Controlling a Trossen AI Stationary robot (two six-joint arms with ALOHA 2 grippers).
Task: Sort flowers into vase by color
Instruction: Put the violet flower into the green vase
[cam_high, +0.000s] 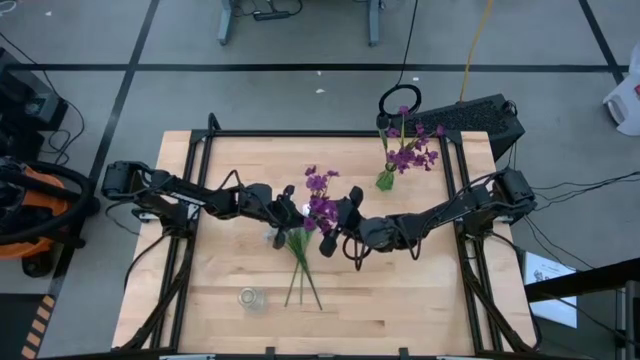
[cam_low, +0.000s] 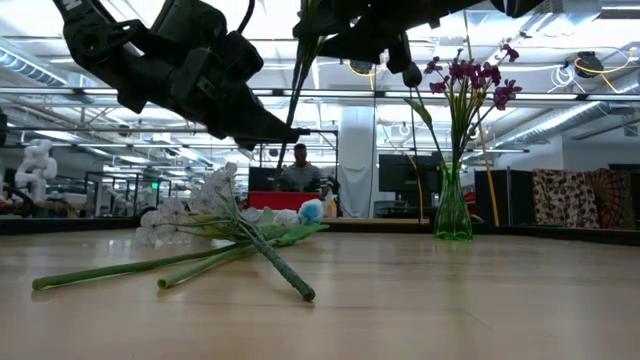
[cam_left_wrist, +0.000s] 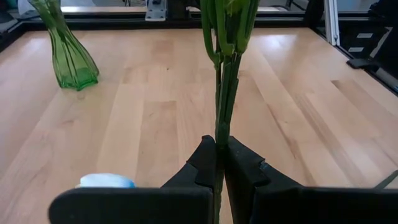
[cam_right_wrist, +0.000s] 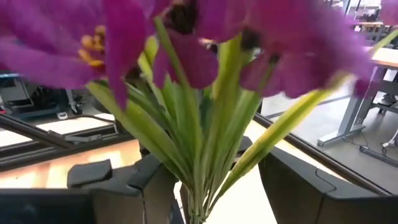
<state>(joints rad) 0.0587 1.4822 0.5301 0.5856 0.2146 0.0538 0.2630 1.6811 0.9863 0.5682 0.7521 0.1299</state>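
Observation:
A purple flower (cam_high: 320, 195) on a green stem is up in the air between my two grippers. My left gripper (cam_left_wrist: 219, 163), reaching in from the table's left, is shut on its stem. My right gripper (cam_right_wrist: 221, 177) comes in from the right and is open, one finger on each side of the leaves (cam_right_wrist: 186, 124) under the blossoms. Whether it touches them, I cannot tell. A green vase (cam_high: 385, 180) at the far right holds more purple flowers (cam_high: 412, 148). Several flowers (cam_high: 300, 265) with white and pale blue blossoms lie flat on the table, their stems crossed. My left gripper pinches the purple flower's green stem (cam_left_wrist: 219, 134) between its two fingers, low on the stem. The fingers come almost level from the table's left and lie across the stem. The flower is lifted clear of the table, its stem rising from the fingers (cam_low: 285, 130) with the blossoms on top.
A small clear glass (cam_high: 250, 297) stands near the front edge, left of the lying stems. Black frame rails (cam_high: 300, 135) run round the wooden table. A person (cam_low: 300, 172) sits in the room beyond the far edge. Bare wood lies at the front right.

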